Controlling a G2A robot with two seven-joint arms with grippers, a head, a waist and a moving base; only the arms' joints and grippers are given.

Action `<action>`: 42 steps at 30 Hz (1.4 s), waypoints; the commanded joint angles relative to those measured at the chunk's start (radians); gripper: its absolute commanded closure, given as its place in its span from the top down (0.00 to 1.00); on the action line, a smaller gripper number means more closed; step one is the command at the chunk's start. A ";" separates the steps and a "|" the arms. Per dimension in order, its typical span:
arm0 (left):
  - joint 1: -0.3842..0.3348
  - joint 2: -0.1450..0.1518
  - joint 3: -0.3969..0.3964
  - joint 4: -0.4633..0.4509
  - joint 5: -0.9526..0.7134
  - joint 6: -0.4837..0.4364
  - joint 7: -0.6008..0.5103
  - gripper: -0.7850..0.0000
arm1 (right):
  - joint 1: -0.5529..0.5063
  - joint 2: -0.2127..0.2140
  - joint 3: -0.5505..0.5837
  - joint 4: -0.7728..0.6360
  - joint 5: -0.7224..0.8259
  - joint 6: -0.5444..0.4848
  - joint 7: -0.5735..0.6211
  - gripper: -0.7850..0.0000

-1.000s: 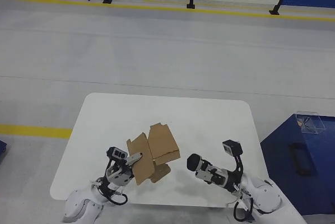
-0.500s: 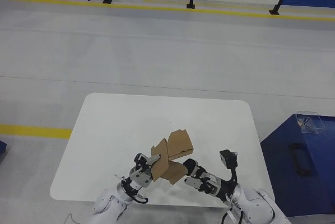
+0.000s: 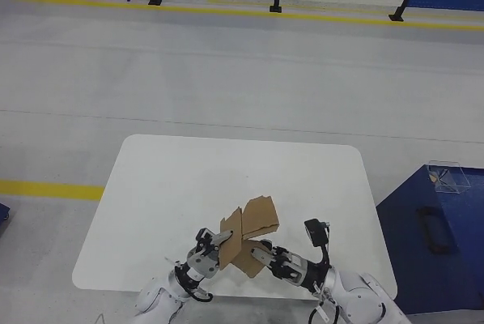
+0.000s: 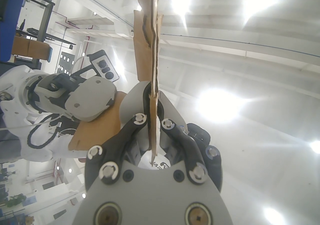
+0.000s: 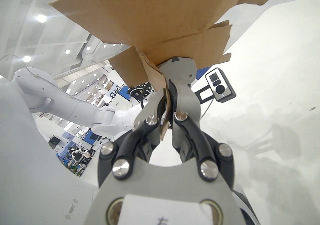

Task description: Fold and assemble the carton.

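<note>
My left end effector [image 4: 153, 96] is clenched on the thin edge of the carton's [image 3: 259, 215] left panel. The carton is partly folded with its flaps splayed, and the near part of the counter [image 3: 185, 174] lies below it. My right end effector [image 5: 168, 88] is clamped on the carton's lower right flap.

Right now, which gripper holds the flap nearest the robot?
The right gripper: it pinches that near flap, while the left gripper clamps the carton's left panel.
</note>
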 commanded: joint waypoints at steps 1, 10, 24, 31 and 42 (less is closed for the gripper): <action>0.003 -0.001 -0.008 0.003 -0.013 0.010 0.009 0.69 | -0.007 0.002 0.005 -0.007 0.010 -0.002 0.007 0.00; -0.005 0.003 -0.119 0.074 -0.065 -0.036 0.054 1.00 | -0.019 0.020 0.066 -0.004 0.164 0.037 0.128 0.00; -0.053 0.019 -0.294 0.180 -0.024 -0.108 0.067 1.00 | -0.010 0.044 0.121 0.006 0.273 0.152 0.353 0.00; -0.043 0.033 -0.301 0.056 0.160 -0.086 -0.021 1.00 | -0.011 0.055 0.110 -0.045 0.126 0.208 0.460 0.00; -0.072 0.042 -0.148 -0.042 0.610 0.080 0.023 1.00 | -0.048 0.073 0.101 -0.173 -0.063 0.228 0.552 0.00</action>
